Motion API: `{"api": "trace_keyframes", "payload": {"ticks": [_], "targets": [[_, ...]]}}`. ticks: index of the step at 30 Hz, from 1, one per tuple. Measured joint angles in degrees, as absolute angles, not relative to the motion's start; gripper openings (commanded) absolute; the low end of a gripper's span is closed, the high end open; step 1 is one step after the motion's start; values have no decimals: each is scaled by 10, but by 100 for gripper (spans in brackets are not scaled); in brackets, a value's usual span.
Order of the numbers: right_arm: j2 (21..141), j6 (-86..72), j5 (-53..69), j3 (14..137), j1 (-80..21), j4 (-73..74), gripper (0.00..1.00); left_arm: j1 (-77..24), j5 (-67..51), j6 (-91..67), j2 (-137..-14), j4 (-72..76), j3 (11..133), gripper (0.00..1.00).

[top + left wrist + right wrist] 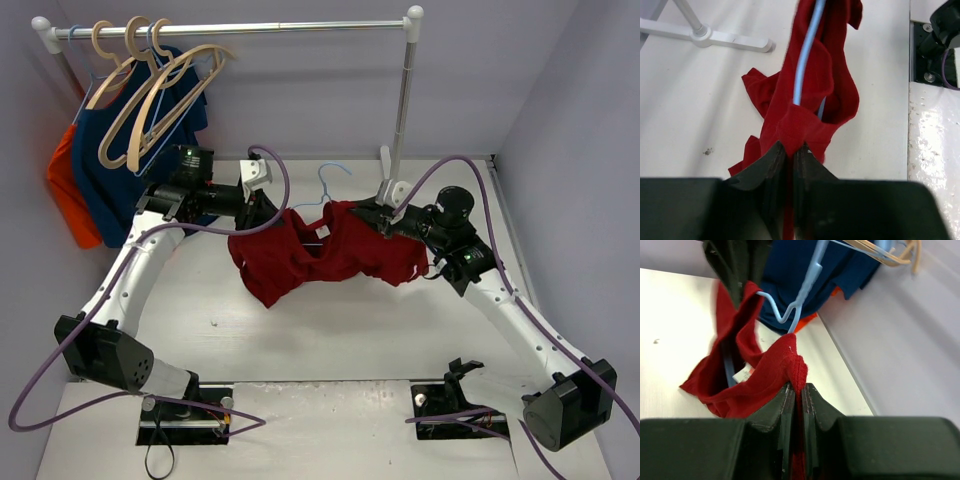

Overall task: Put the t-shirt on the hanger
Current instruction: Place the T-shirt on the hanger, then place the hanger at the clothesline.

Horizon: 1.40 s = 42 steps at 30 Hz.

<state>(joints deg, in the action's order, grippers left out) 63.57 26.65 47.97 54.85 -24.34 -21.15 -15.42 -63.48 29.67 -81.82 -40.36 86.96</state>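
The dark red t-shirt (320, 255) hangs stretched above the table between my two grippers. The light-blue wire hanger (333, 180) sits inside it, its hook sticking up out of the neck. My left gripper (268, 215) is shut on the shirt's left shoulder; in the left wrist view the gripper (789, 150) pinches red cloth (810, 95) with the hanger wire (805, 55) running through it. My right gripper (383, 222) is shut on the right shoulder; in the right wrist view the gripper (798, 389) clamps a cloth fold (765, 380) by the hanger hook (800, 300). A white label (741, 375) shows inside the neck.
A clothes rail (230, 30) stands at the back, its post (400, 110) and foot (715, 37) just behind the shirt. On the rail hang a navy shirt (110, 170), an orange garment (70, 190) and pale wooden hangers (150, 100). Walls close in on left and right.
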Motion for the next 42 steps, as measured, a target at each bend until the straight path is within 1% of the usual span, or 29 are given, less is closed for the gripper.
{"api": "trace_keyframes", "payload": {"ticks": [1, 4, 5, 7, 8, 10, 11, 12, 17, 22, 26, 30, 33, 36, 42], "targets": [[636, 266, 475, 548, -243, -211, 0, -154, -639, 299, -819, -404, 870, 0], [637, 266, 464, 549, -238, -212, 2, -158, -642, 302, -819, -401, 869, 0], [637, 267, 461, 549, -238, -211, 7, -159, -641, 299, -817, -394, 865, 0], [637, 270, 454, 550, -238, -205, 9, -159, -636, 291, -809, -369, 851, 0], [637, 272, 451, 552, -238, -199, 18, -159, -632, 286, -801, -353, 839, 0], [637, 276, 441, 558, -239, -184, 27, -161, -621, 276, -785, -328, 816, 0], [637, 280, 436, 561, -240, -178, 37, -161, -614, 270, -778, -320, 808, 0], [637, 283, 428, 564, -241, -173, 42, -161, -606, 265, -771, -310, 801, 0], [636, 298, 386, 576, -241, -141, 60, -158, -573, 244, -748, -262, 780, 0], [632, 305, 347, 598, -241, -100, 68, -154, -543, 217, -731, -218, 761, 0], [611, 302, 324, 601, -241, -90, 70, -154, -505, 176, -705, -159, 737, 0], [583, 295, 298, 605, -241, -90, 71, -154, -450, 124, -666, -79, 702, 0], [558, 282, 274, 605, -241, -99, 72, -154, -401, 92, -645, -39, 698, 0], [531, 272, 253, 605, -241, -112, 72, -154, -352, 72, -641, -35, 738, 0], [506, 261, 229, 605, -241, -131, 72, -153, -277, 60, -667, -49, 911, 0]]}}
